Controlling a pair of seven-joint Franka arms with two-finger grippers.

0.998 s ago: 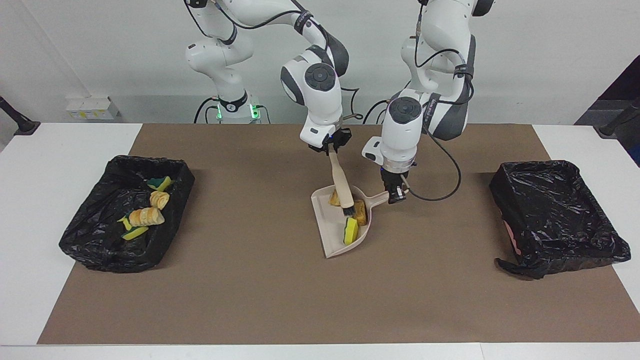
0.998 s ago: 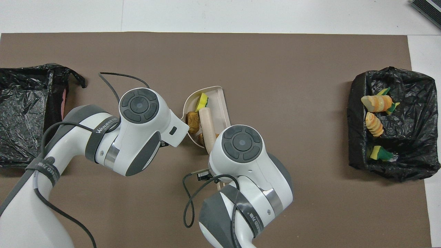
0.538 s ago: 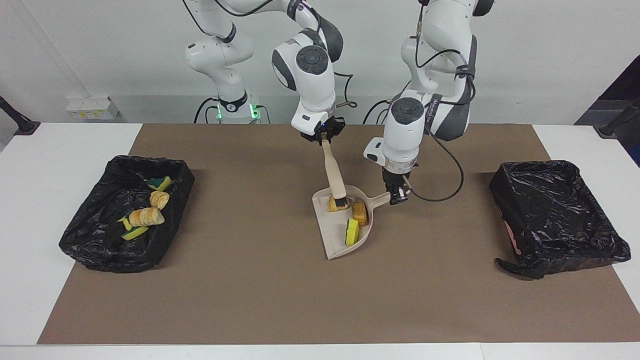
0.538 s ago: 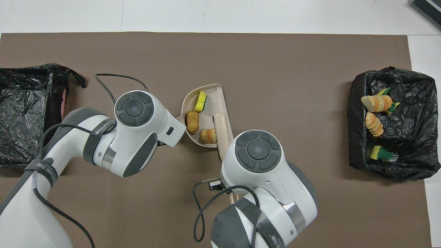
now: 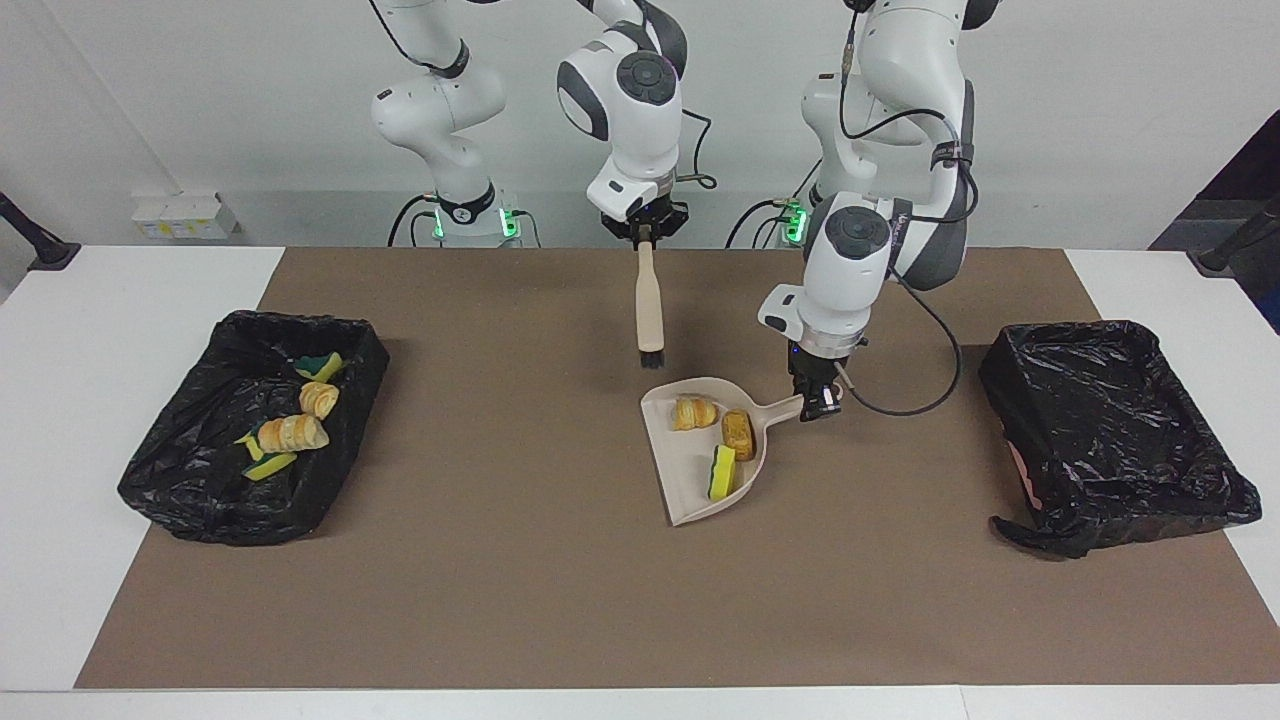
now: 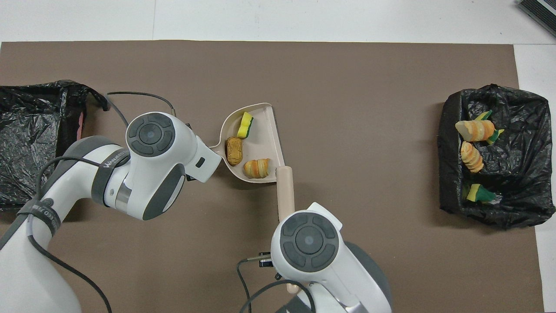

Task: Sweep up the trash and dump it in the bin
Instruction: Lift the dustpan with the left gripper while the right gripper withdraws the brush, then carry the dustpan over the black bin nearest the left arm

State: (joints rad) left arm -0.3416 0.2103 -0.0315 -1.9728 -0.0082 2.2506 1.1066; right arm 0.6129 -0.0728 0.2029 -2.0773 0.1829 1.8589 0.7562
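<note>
Brown mat [image 5: 560,600]: dustpan [image 5: 690,490], three scraps [image 5: 738,432].

L bin [image 6: 26,139] cut off overhead

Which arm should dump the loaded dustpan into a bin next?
Left, probably. The left gripper already grips the dustpan handle, three trash pieces inside. The right gripper holds the brush raised clear of it.

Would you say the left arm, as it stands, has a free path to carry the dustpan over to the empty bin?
Probably yes: the left gripper grips the dustpan by its handle, and only bare mat lies between it and the empty bin.
</note>
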